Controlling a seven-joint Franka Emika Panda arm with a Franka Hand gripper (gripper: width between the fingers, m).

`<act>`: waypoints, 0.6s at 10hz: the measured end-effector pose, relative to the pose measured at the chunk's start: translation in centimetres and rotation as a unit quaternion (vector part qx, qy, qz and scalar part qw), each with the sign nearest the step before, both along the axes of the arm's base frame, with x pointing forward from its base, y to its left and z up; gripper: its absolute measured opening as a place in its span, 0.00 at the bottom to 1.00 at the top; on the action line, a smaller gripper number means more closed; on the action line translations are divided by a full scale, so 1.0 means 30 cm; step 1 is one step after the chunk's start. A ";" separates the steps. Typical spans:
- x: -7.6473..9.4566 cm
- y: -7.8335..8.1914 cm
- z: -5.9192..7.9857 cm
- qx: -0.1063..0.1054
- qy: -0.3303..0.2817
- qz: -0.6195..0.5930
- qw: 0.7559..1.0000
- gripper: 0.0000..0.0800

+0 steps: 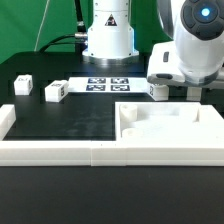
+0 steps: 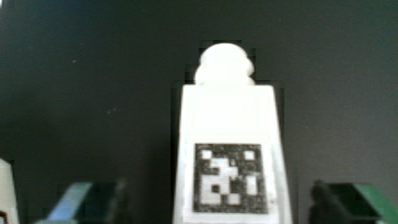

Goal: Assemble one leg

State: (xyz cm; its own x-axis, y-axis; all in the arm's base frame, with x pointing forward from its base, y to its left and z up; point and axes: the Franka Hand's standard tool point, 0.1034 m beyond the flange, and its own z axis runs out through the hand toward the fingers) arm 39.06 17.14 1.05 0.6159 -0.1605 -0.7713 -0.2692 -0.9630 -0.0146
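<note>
The leg (image 2: pixel 228 130) I am after lies flat on the black table (image 1: pixel 70 118). As the exterior view sees it, it sits just beyond the far rim of the large white tray-like part (image 1: pixel 190 125), off the marker board (image 1: pixel 108 84) toward that view's right. In the wrist view my gripper (image 2: pixel 214 202) straddles it. The two fingers stand wide apart, one on each side of the tagged end, with a dark gap between each and the white plastic, so it has hold of nothing. I judge the task to be near its start: the gripper is lined up, but closing, lifting, carrying to the tray-like part and fixing the leg there are all left, and I see no leg fitted to that part. Counting, I get four legs in the exterior view: this one, a second leg (image 1: pixel 55 92) and a third leg (image 1: pixel 22 85), both well apart toward that view's left. A fourth is at the right, next to this one. There is one tray-like part and one marker board.
</note>
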 end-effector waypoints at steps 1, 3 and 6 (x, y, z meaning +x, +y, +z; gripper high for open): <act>0.000 0.000 0.000 0.000 0.000 0.000 1.000 0.50; 0.000 0.000 0.000 0.000 0.000 0.000 1.000 0.36; 0.000 0.000 0.000 0.000 0.000 0.000 1.000 0.36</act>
